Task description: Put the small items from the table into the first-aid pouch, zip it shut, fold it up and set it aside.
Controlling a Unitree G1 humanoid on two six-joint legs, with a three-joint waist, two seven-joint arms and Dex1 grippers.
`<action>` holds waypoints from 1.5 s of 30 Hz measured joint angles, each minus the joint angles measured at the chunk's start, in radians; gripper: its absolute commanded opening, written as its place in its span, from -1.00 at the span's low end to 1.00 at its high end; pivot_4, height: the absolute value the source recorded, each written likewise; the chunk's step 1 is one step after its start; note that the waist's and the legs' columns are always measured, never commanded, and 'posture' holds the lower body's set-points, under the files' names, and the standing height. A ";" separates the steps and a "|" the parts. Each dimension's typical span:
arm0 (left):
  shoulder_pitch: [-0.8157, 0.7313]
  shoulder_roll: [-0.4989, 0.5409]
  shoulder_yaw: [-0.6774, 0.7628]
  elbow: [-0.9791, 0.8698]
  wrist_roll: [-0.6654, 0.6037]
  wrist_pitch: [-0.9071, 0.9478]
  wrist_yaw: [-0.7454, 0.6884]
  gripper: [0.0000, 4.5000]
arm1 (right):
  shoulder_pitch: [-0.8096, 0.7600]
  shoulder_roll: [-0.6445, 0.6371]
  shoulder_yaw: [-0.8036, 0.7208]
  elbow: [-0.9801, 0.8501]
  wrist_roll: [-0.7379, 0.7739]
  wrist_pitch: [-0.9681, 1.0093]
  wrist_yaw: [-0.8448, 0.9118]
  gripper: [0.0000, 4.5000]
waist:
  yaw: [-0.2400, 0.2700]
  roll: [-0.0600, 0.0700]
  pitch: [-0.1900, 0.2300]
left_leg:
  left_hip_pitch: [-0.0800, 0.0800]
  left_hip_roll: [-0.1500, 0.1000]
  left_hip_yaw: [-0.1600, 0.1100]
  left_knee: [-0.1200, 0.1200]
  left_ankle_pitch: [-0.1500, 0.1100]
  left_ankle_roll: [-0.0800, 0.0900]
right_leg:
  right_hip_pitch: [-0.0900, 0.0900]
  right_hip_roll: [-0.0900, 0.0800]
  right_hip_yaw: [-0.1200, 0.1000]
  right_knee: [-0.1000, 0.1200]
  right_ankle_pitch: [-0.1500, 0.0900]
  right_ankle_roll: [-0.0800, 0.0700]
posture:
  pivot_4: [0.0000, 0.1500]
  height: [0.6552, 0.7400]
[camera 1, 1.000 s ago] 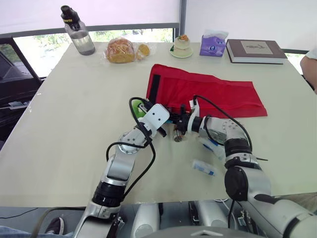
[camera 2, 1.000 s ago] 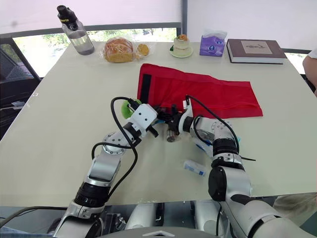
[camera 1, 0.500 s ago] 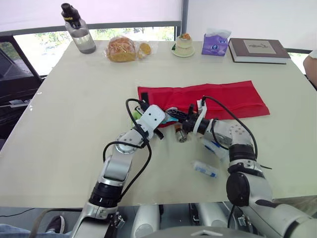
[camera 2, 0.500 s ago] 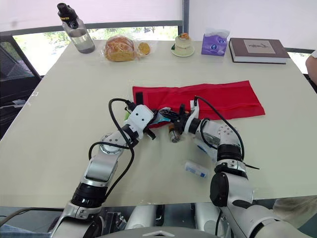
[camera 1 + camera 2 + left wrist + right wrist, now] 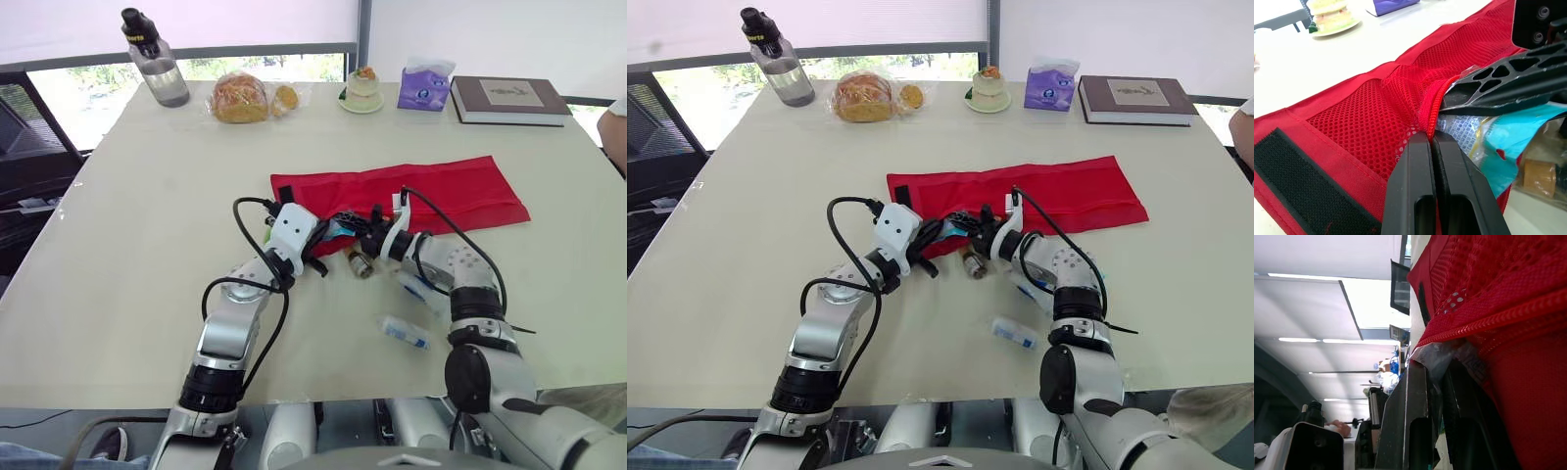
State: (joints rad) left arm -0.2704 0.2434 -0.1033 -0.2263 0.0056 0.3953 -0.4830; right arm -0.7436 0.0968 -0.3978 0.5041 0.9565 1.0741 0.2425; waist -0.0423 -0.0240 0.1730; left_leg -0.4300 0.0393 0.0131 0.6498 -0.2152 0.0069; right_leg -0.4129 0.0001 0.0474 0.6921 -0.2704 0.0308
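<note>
Finding: in the last second the left end of the pouch (image 5: 441, 191), which stood raised with its black fastening strip upright, has dropped. The pouch now lies nearly flat on the table (image 5: 137, 215), long side running across in front of me.

My left gripper (image 5: 1430, 142) is closed on the red rim of the mesh pocket (image 5: 1432, 105), pinching it so the pocket mouth stays open. My right gripper (image 5: 1436, 372) sits at that mouth, clamped on a crinkly packet (image 5: 1488, 142). Part of the packet is already under the mesh, and its teal end is still outside.

Judgement: loading is under way and not finished. With the pouch lying flatter the pocket mouth is shallower, so the packet must slide in low along the table. It could catch on the rim.

Outstanding items: a small brown vial (image 5: 361, 262) lies just beside the pocket mouth, and a white tube with a blue end (image 5: 404, 333) lies nearer to me, well apart from the pouch. Zipping, folding and setting aside are not yet begun.

Surface: pale, matte table. Along its far edge stand a water bottle (image 5: 154, 64), bagged bread (image 5: 240, 98), a small cake on a plate (image 5: 362, 88), a tissue pack (image 5: 423, 86) and a book (image 5: 507, 98). All are away from the work.

Room: windows behind the table. A person's arm (image 5: 615, 127) shows at the right edge.
</note>
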 measured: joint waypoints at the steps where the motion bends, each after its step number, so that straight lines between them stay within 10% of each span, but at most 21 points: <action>1: -0.001 -0.009 -0.005 -0.005 -0.009 0.002 -0.001 -0.98 | 0.002 0.004 0.012 -0.010 -0.018 -0.025 0.004 -1.00 | 0.000 0.000 0.000 | 0.001 0.000 0.000 0.000 0.000 0.000 | 0.001 0.000 0.000 0.000 0.000 0.000 | 1.00 1.00; 9: -0.001 -0.014 -0.006 -0.004 -0.041 0.015 -0.001 -0.98 | 0.036 -0.002 0.064 -0.072 -0.069 -0.073 0.031 -1.00 | 0.002 0.000 0.000 | 0.000 0.000 0.000 0.001 0.000 0.000 | 0.001 0.000 0.000 0.000 0.001 0.001 | 1.00 1.00; 12: -0.001 -0.015 -0.010 -0.004 -0.050 0.018 -0.003 -1.00 | 0.044 -0.007 0.067 -0.095 -0.069 -0.061 0.025 -0.50 | 0.003 0.000 0.000 | -0.001 0.000 0.000 0.001 0.000 0.000 | 0.001 -0.001 0.000 -0.001 0.001 0.001 | 1.00 1.00; 19: -0.006 -0.019 -0.017 0.010 -0.087 0.030 -0.011 -1.00 | 0.085 -0.044 0.078 -0.157 -0.069 -0.010 0.016 -0.50 | 0.003 0.000 0.000 | -0.001 0.000 -0.001 0.000 0.000 0.000 | 0.000 -0.001 -0.001 -0.002 0.000 0.001 | 1.00 1.00; 23: -0.008 -0.014 -0.013 0.021 -0.089 0.032 -0.010 -1.00 | 0.113 -0.052 0.087 -0.178 -0.076 0.002 0.018 0.28 | 0.002 0.000 0.000 | -0.001 0.000 0.000 0.000 0.000 0.000 | 0.000 -0.001 0.000 -0.003 0.000 0.001 | 1.00 1.00; 45: -0.033 -0.027 0.060 0.067 -0.257 0.085 -0.048 -1.00 | 0.156 -0.219 0.157 -0.289 -0.094 0.078 0.117 0.28 | 0.000 0.000 0.000 | -0.002 0.000 0.000 -0.001 0.000 0.000 | 0.000 0.000 0.000 -0.004 0.000 0.001 | 1.00 1.00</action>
State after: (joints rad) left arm -0.3031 0.2160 -0.0436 -0.1597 -0.2513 0.4802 -0.5310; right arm -0.5880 -0.1219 -0.2412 0.2148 0.8630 1.1519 0.3592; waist -0.0421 -0.0240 0.1732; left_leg -0.4315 0.0389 0.0133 0.6488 -0.2150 0.0072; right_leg -0.4125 -0.0001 0.0475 0.6877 -0.2700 0.0317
